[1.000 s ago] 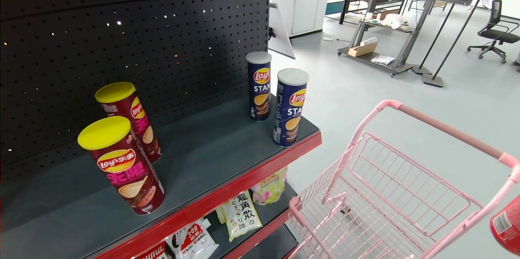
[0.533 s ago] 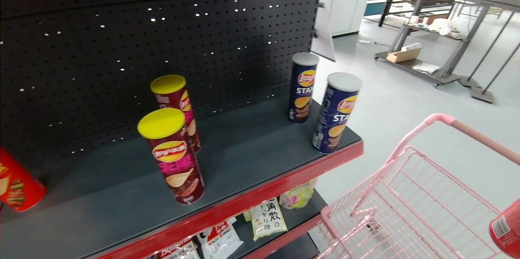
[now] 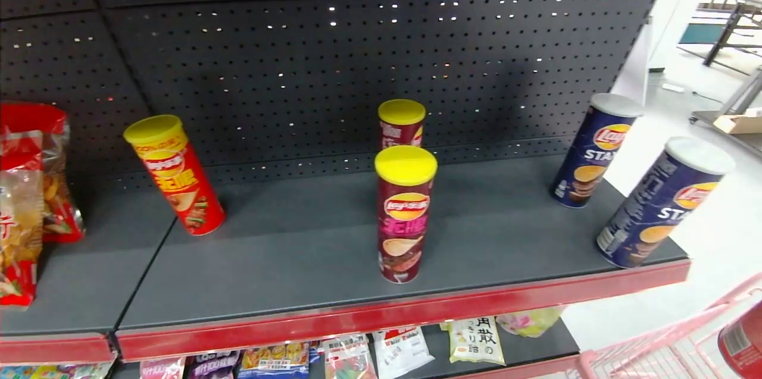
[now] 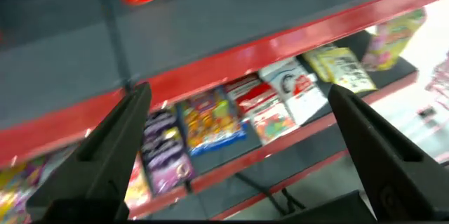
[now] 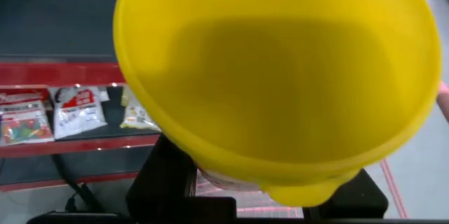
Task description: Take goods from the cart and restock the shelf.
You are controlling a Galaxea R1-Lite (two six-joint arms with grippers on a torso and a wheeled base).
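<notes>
Restocking scene, head view and both wrist views. The dark shelf, with a red front edge, spans the head view. On it, left of centre, stands a red canister with a yellow lid. At the centre are a front maroon canister and, directly behind it, a rear maroon canister, both yellow-lidded. At the right are two blue canisters, the inner blue canister closer to the perforated back panel and the outer blue canister by the shelf's front edge near its end. Snack bags occupy the far left of the shelf, and packets lie on the tier below. The pink cart enters at the lower right corner. Just beside it, at the frame's right edge, is the held canister, red-bodied. In the right wrist view its yellow lid faces the camera, and the right gripper is clamped around its body. The left gripper has its fingers spread wide with nothing between them, in front of the lower tier of packets.
</notes>
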